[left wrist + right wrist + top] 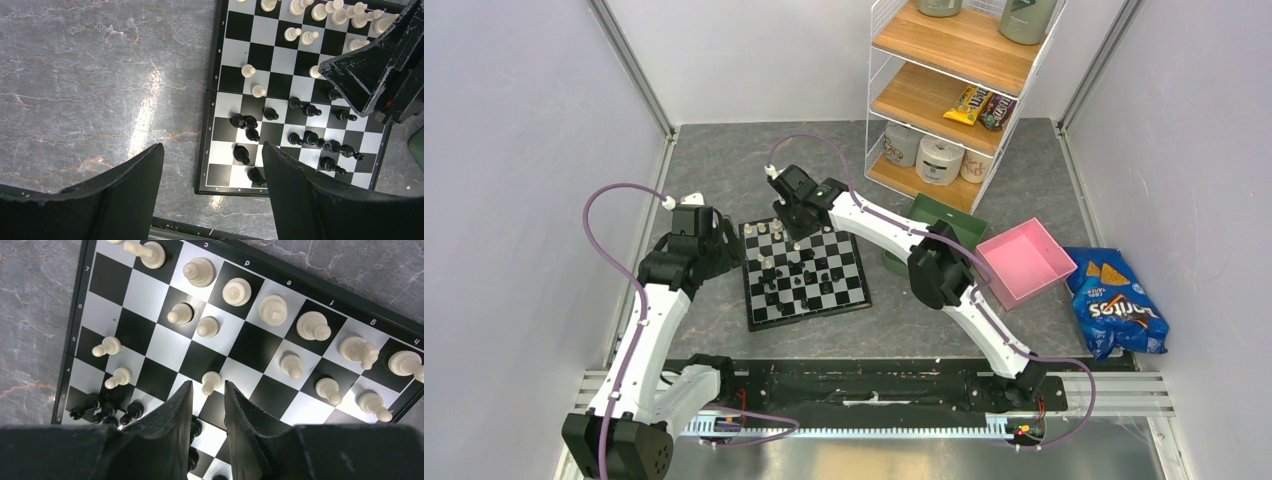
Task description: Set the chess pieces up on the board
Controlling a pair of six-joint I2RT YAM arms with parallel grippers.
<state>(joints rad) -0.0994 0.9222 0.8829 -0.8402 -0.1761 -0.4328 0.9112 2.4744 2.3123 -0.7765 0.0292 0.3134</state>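
The chequered board point(809, 314) lies mid-table with cream-white pieces point(769, 232) on its far side and black pieces point(809, 275) scattered on its near half. My left gripper point(722, 242) hovers open and empty just left of the board; in its wrist view point(212, 146) the jaws straddle the board's corner point(209, 100) above black pieces point(310, 137). My right gripper point(796, 228) is low over the board's far half. Its jaws point(208, 383) stand narrowly apart, with a white pawn point(212, 376) just beyond the tips, not gripped. Black pieces point(100, 410) show lower left.
A wire shelf rack point(954, 70) with paper rolls and snack bags stands at the back right. A green tray point(944, 215) and a pink tray point(1024, 262) lie right of the board. A blue chip bag point(1119, 310) lies far right. The arm rail point(864, 385) runs along the near edge.
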